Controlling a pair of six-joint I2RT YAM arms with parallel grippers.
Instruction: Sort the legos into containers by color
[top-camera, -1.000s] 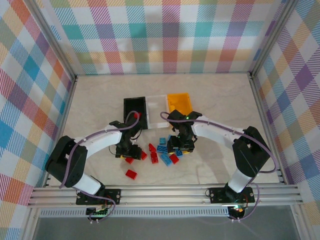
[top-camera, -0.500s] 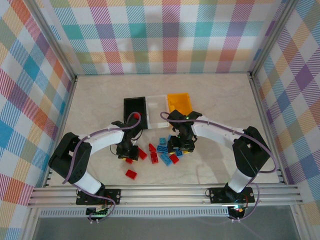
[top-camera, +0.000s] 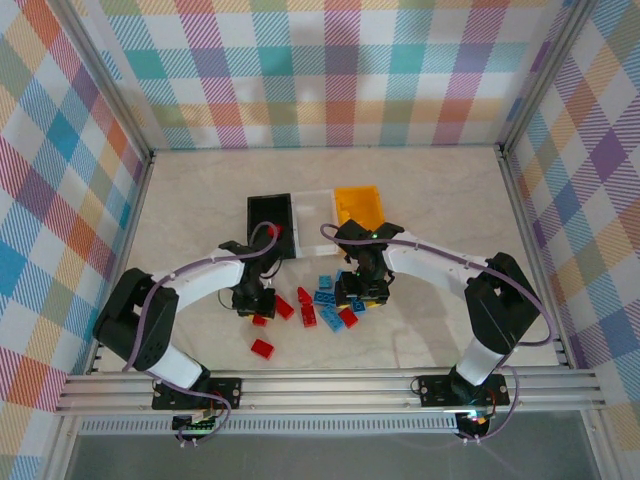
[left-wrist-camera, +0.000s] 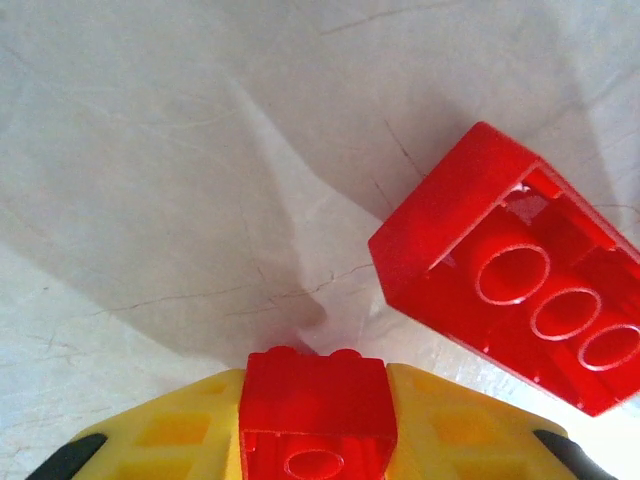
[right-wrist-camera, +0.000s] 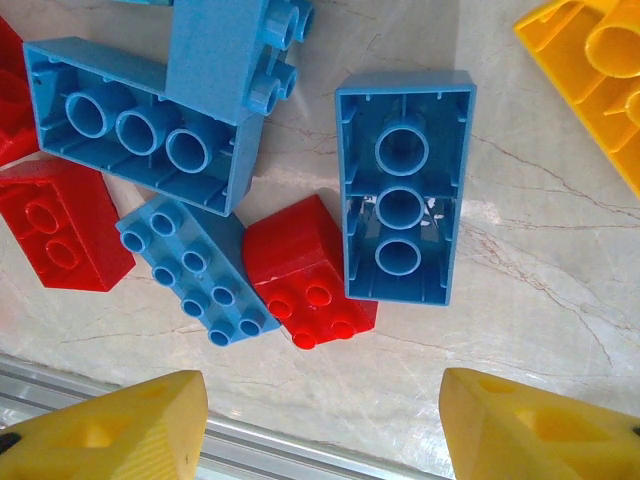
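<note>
1. Grip: L gripper (left-wrist-camera: 313, 445) has yellow fingers pressed onto small red brick (left-wrist-camera: 313, 395), close to table (left-wrist-camera: 150, 150). 2nd red brick (left-wrist-camera: 520, 270) lies just beside it, hollow side up.
2. R gripper (right-wrist-camera: 318, 410) is spread w/ nothing btwn, over the pile.
3. R wrist cam: 4 blue legos (right-wrist-camera: 405, 190), 3 red legos (right-wrist-camera: 305, 275), 1 yellow lego (right-wrist-camera: 590, 70) at the corner.
4. Top cam adds 3 bins in a row behind the pile: black bin (top-camera: 268, 212), white bin (top-camera: 312, 208), orange bin (top-camera: 358, 205).

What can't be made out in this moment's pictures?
- Top view: what lies in the black bin is too small to tell.
- Top view: the bricks under the right end effector are covered by it.
- Left wrist view: the red brick held in the left end effector is cut off by the bottom edge.
- Right wrist view: the yellow brick is cut off by the right edge.
</note>
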